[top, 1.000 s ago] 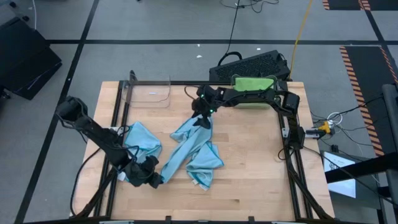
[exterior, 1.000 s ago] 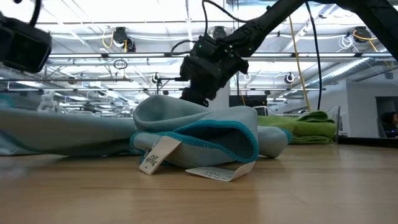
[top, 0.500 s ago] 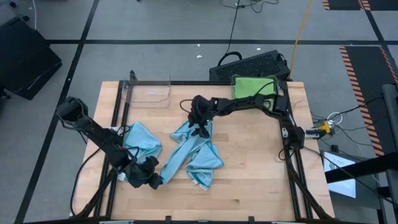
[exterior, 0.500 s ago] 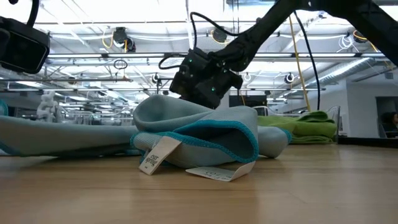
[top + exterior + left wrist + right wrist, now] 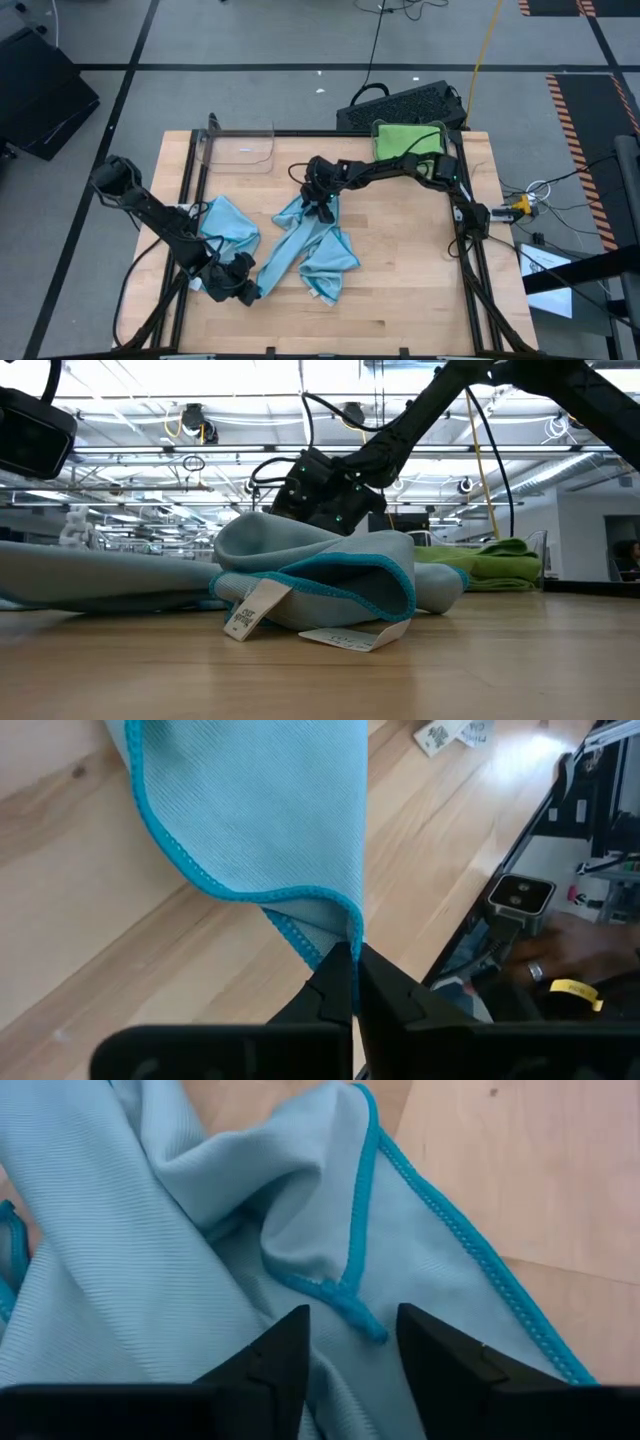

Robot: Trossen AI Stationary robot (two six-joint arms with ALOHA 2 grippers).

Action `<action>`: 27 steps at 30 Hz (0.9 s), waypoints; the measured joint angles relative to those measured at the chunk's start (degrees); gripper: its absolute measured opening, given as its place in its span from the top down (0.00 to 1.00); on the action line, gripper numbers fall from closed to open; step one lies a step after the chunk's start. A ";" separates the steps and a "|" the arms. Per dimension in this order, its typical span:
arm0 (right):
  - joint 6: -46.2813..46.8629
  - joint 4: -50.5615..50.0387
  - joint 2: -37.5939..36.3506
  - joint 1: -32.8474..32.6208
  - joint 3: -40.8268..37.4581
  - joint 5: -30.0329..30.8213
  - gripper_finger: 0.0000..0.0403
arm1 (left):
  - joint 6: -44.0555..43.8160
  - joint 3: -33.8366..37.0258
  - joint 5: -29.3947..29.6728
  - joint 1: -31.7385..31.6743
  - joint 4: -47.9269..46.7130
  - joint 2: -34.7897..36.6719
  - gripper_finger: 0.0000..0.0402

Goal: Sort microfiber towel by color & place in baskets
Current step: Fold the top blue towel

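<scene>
A long blue towel [image 5: 305, 245] is lying stretched across the middle of the desk [image 5: 400, 290], its far end bunched directly under the right gripper [image 5: 318, 205] and its near corner running to the left gripper [image 5: 250, 290]. In the right wrist view the right gripper's fingers [image 5: 265, 1365] are standing partly apart, straddling a raised fold with a darker blue hem [image 5: 345, 1295]; they are pressing down at the cloth but are not yet clamping it. The left gripper [image 5: 355, 970] is pinched tight on the towel's hemmed corner [image 5: 320, 935], holding it just off the wood near the desk's front edge.

A second blue towel [image 5: 228, 225] is lying crumpled just beside the left arm, between it and the long towel. Well beyond the right gripper, at the desk's far right corner, a clear basket [image 5: 440, 130] is holding a green towel [image 5: 405, 140]. The other clear basket [image 5: 240, 150] is sitting at the far left corner, well apart from both grippers.
</scene>
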State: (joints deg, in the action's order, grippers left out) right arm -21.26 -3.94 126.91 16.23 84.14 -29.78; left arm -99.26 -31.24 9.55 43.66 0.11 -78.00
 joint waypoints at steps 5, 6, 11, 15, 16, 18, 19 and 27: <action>-0.30 0.53 0.06 -0.46 0.00 -0.21 0.80 | 0.00 0.00 -0.15 -0.02 -0.03 0.00 0.97; -0.50 0.56 0.08 -0.67 -0.02 -0.22 0.84 | -0.01 0.00 -0.16 -0.02 -0.03 0.00 0.97; -0.56 0.68 0.09 -1.93 -0.02 -0.06 0.98 | -0.47 0.00 -0.31 -0.02 -0.03 0.00 0.99; 0.86 0.47 -0.22 -2.58 -0.07 -0.29 0.99 | -1.63 0.00 -0.31 -0.02 0.00 0.00 0.97; 1.81 -0.02 -0.59 -2.59 -0.12 -0.34 0.99 | -1.82 0.00 -0.31 -0.02 0.09 0.00 0.97; 3.45 -0.29 -1.43 -2.51 -0.13 -0.50 0.99 | -2.03 0.00 -0.29 -0.02 0.63 0.00 0.98; 4.23 -1.50 -2.17 -2.45 -0.13 -0.57 0.99 | -2.05 0.00 -0.31 -0.02 0.91 0.00 0.99; 12.13 -6.29 -6.35 -0.35 -0.11 -3.12 0.99 | -1.72 -0.02 -0.17 -0.02 1.80 0.00 0.98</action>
State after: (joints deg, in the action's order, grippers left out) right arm -9.12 -10.24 120.56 15.87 84.03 -32.90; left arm -100.99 -31.27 9.38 43.64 1.91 -78.00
